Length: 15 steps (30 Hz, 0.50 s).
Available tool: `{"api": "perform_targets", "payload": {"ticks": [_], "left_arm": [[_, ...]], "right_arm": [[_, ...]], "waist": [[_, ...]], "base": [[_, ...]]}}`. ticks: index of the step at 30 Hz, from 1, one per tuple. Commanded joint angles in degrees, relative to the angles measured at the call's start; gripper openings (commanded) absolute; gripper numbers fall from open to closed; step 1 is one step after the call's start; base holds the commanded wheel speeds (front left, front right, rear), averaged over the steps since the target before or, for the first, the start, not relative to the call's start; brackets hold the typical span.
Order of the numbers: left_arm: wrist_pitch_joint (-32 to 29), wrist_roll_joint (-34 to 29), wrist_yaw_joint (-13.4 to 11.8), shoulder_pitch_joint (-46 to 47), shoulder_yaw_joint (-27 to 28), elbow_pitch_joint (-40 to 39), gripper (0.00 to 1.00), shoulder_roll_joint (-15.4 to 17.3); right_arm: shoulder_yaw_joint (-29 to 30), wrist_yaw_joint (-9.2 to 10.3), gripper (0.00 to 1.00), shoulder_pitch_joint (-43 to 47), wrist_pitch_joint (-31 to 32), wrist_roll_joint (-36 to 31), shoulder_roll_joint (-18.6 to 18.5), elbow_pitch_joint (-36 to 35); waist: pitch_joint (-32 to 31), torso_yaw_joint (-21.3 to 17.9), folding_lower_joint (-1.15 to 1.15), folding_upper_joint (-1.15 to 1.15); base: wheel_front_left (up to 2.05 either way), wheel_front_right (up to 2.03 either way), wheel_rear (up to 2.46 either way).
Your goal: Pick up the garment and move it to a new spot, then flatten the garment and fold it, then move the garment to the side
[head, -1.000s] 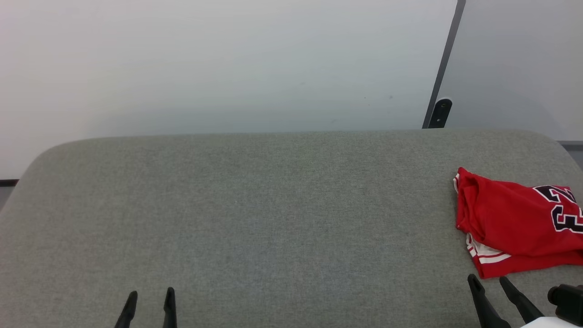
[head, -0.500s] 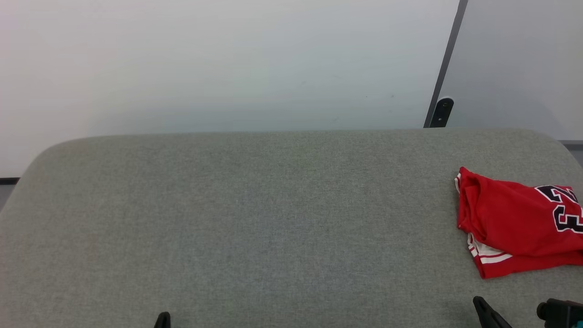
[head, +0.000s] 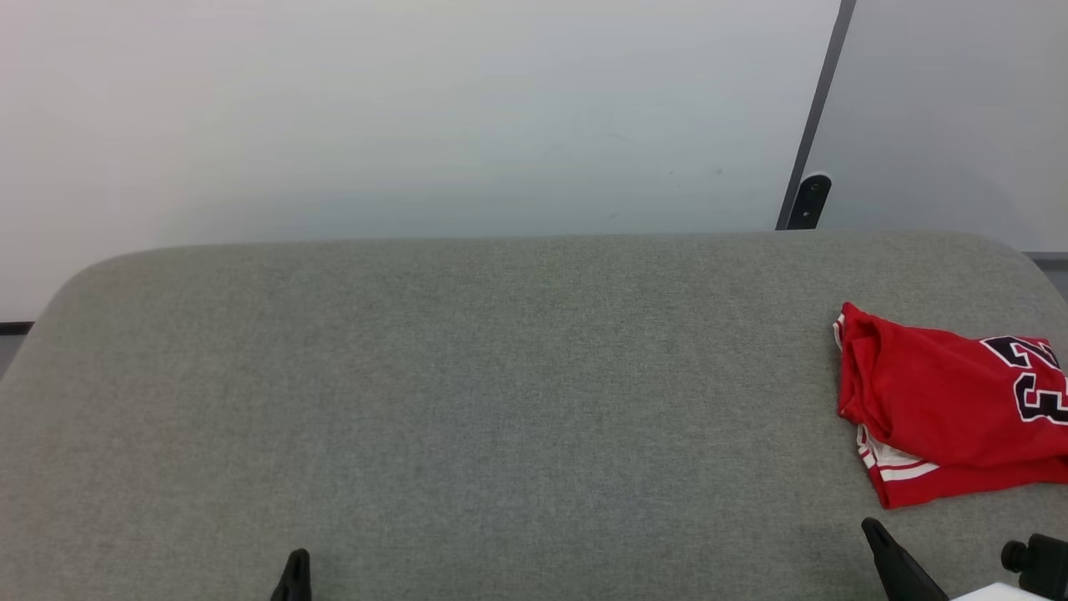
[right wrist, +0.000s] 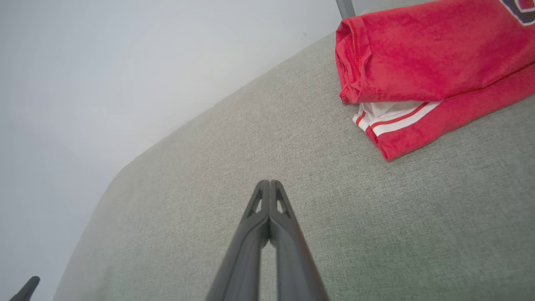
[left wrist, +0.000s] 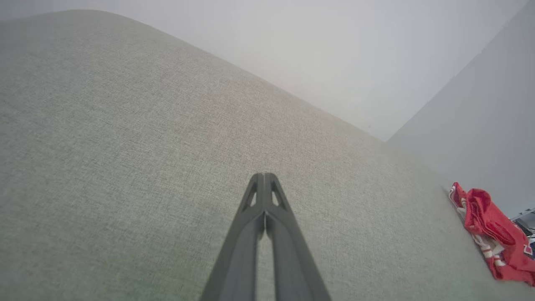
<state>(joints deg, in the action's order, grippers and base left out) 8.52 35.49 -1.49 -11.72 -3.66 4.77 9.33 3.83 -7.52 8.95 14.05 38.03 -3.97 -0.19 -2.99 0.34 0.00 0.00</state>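
The garment (head: 943, 409) is a red jersey with white striped trim and black numbers, folded into a bundle at the right edge of the grey padded surface (head: 501, 376). It also shows in the left wrist view, the garment (left wrist: 493, 230) far right, and in the right wrist view, the garment (right wrist: 418, 62) at upper right. My right gripper (head: 872, 531) is shut and empty, just in front of the garment's near corner; its tips (right wrist: 269, 182) meet over bare fabric. My left gripper (head: 296, 558) sits at the front left, shut with nothing in it, its tips (left wrist: 263, 175) touching.
A pale wall rises behind the surface. A dark post with a black bracket (head: 808, 200) stands at the back right. The grey surface has rounded far corners and runs wide between the two grippers.
Both grippers closed from open to shut and sank a little. The garment has stayed where it was.
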Motion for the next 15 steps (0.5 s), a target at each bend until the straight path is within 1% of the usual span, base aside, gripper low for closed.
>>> {"api": "perform_targets", "payload": {"ticks": [1, 2, 15], "left_arm": [[-0.5, 2.7, 0.5, 1.8, 0.6, -0.2, 0.00, 0.1], [-0.5, 2.7, 0.5, 1.8, 0.6, -0.2, 0.00, 0.1], [-2.9, 13.0, 2.2, 4.9, 2.1, 1.5, 0.00, -0.8]], "right_arm": [[0.4, 0.01, 0.00, -1.9, -0.6, 2.5, -0.1, -0.2], [0.4, 0.01, 0.00, -1.9, -0.6, 2.5, -0.1, -0.2], [0.9, 0.01, 0.00, -4.4, -2.0, 12.1, 0.1, 2.5]], "waist": [[0.1, 0.0, 0.00, 0.00], [0.1, 0.0, 0.00, 0.00], [0.4, 0.0, 0.00, 0.00]], "base": [[0.00, 0.00, 0.00], [0.00, 0.00, 0.00], [0.00, 0.00, 0.00]]}}
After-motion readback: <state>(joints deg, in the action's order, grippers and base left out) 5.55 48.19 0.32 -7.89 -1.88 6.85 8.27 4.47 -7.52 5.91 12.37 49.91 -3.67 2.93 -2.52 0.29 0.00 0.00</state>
